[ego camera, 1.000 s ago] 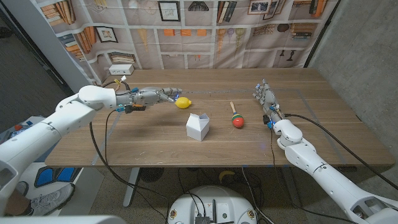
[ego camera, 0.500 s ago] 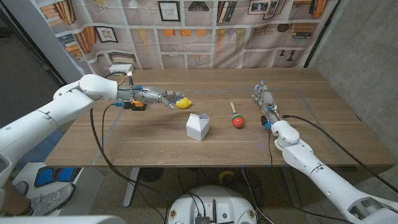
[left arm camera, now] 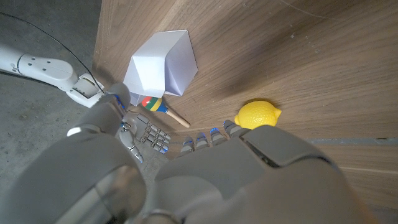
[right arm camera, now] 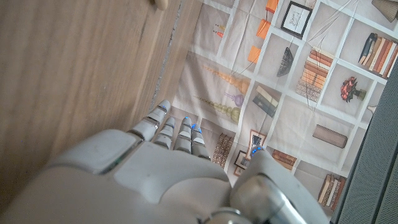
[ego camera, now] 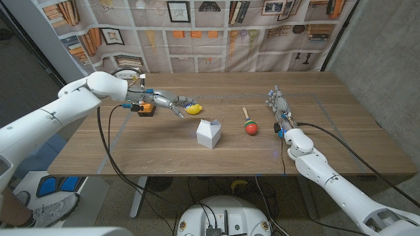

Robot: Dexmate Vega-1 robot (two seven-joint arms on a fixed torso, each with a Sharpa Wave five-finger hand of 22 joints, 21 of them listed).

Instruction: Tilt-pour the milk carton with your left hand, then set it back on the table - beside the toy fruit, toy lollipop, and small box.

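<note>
Plainly white, gable-topped milk carton (ego camera: pixel 209 134) upright on wooden table (ego camera: pixel 164 147), unheld; left hand (ego camera: pixel 167 103) fingers loosely spread beside toy lemon (ego camera: pixel 193 109).

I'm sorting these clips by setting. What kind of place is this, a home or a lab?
Probably a lab or test room staged as a home: a printed bookshelf backdrop hangs behind the wooden table, and cables trail from the arms.

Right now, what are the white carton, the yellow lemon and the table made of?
The carton looks like matte white paperboard, with crisp folds and flat panels. The lemon looks like smooth toy plastic, evenly bright yellow with a slight sheen; I can't be sure. The table shows brown wood grain, maybe veneer or laminate, with a low sheen.
</note>
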